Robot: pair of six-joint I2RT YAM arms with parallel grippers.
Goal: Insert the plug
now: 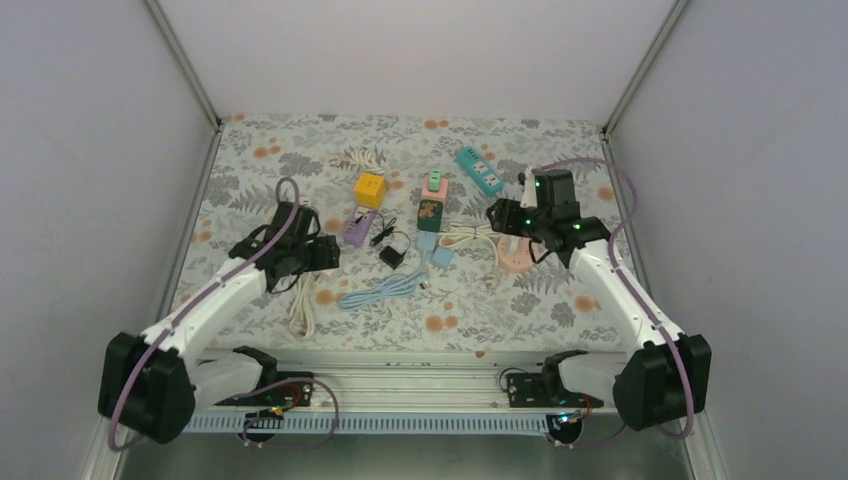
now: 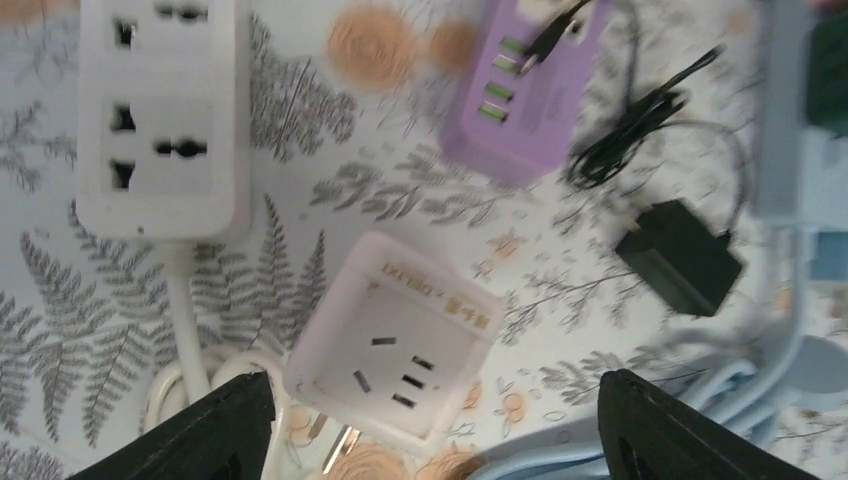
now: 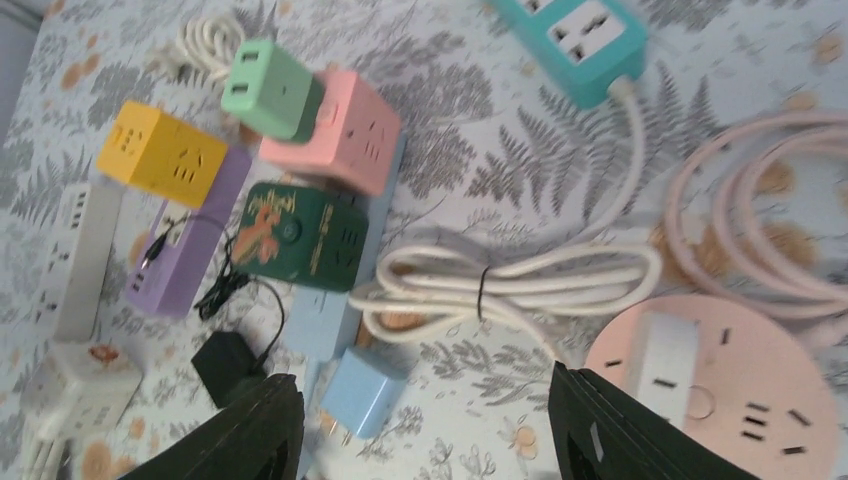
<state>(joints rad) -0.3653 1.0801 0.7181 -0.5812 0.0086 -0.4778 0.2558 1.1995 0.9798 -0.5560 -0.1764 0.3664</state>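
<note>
**Ana:** What did the plug look like, and where was it?

**Ben:** It was a small white plug [image 3: 665, 365], a plain rectangular block with rounded edges. It stood on top of the pink round socket board [image 3: 745, 415], toward the board's rim on the side facing the left arm. Its prongs were hidden, so I couldn't tell how deep it sat.

**Ana:** And the right gripper [image 3: 422, 380]?

**Ben:** It was open, fingers spread with nothing between them, hanging above the cloth just beside the pink board. The plug was clear of both fingers.

**Ana:** What lay next to the board?

**Ben:** A bundled white cable [image 3: 510, 285] lay just beside it, and a pink cable [image 3: 760, 210] coiled along its far edge. A light blue adapter [image 3: 360, 390] lay a little beyond the white cable, prongs showing.

**Ana:** The left gripper [image 2: 435, 385]?

**Ben:** It was also open, well apart from the pink board. It hung over a white cube socket [image 2: 395, 345] with metal prongs at its near edge. One finger came close to the cube's corner; the other stood clear. A purple strip [image 2: 525, 90] and a black charger [image 2: 680, 255] lay between that cube and the pink board.
</note>
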